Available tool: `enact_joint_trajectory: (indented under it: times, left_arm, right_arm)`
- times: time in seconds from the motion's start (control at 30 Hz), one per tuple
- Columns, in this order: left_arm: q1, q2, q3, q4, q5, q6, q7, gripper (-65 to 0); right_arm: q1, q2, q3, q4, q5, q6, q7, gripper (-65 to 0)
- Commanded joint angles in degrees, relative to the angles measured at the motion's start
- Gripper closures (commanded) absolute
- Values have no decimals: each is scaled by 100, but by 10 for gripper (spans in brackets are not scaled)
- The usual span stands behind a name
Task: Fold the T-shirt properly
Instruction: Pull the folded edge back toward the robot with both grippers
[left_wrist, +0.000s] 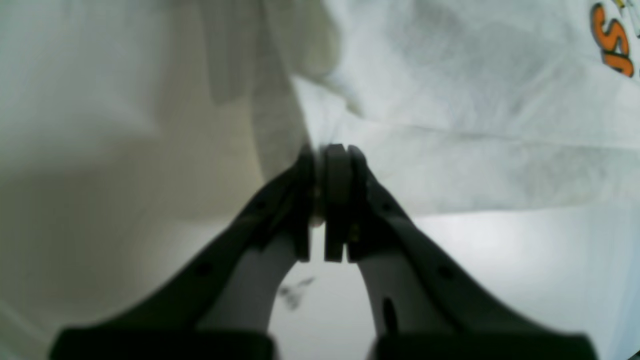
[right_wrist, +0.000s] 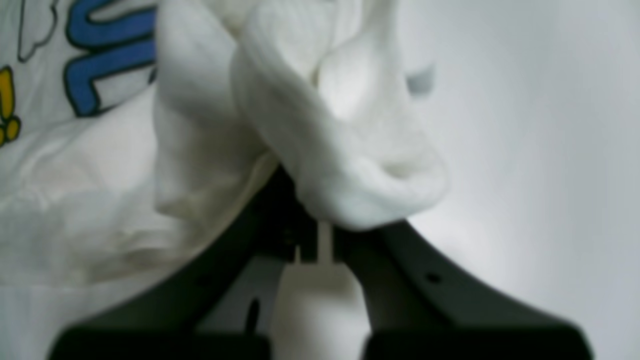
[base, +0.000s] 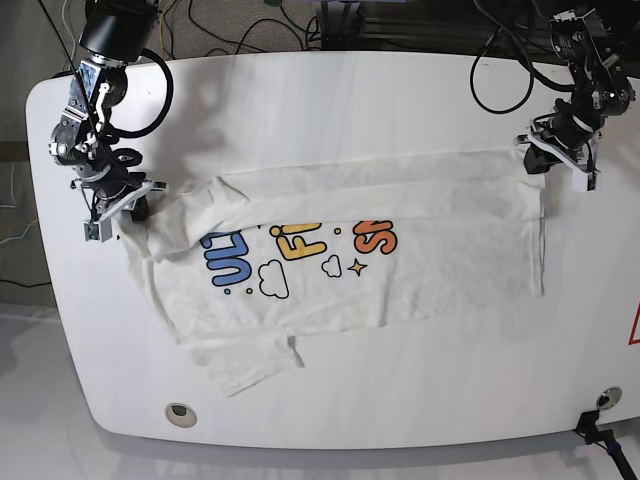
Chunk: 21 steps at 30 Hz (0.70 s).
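The T-shirt (base: 400, 250) lies spread across the middle of the white surface (base: 330, 90), print side up, with its length running from side to side in the base view. The blue, yellow and orange lettering, with small clouds and a star beneath, sits toward that view's left half, while the plain lower body stretches to the right and ends in a straight hem edge. One sleeve lies flat at the near left (base: 240, 362); the cloth along the far edge is doubled over in a long fold, and the far left shoulder region is rumpled and drawn up toward the arm there. The right gripper (right_wrist: 312, 225), on the base view's left, has its jaws closed on a thick bunched roll of white fabric near the blue letters; in its wrist view the roll bulges over the jaw tips and hides them. The left gripper (left_wrist: 327, 165), on the base view's right, has its jaws pinched together on a thin edge of the shirt at the far right corner, with the orange lettering just visible at the top right of its wrist view. Black cables (base: 500, 60) trail behind both arms beyond the far edge of the surface.
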Motion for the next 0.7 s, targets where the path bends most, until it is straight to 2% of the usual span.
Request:
enact_joint_trajectory:
  times: [0.0, 0.37, 0.67]
  left_arm:
    - [88, -109, -68, 95, -80, -5, -67, 0]
    - [704, -412, -65, 250, -89, -4, -87, 0]
    - [1023, -495, -79, 321, -105, -20, -159, 0]
  right_arm:
    - [-170, 237, 72, 185, 162, -8, 53, 0]
    - [-1201, 687, 121, 728, 448, 6, 28, 0]
    - [-1596, 781, 159, 928, 487, -46, -7, 0]
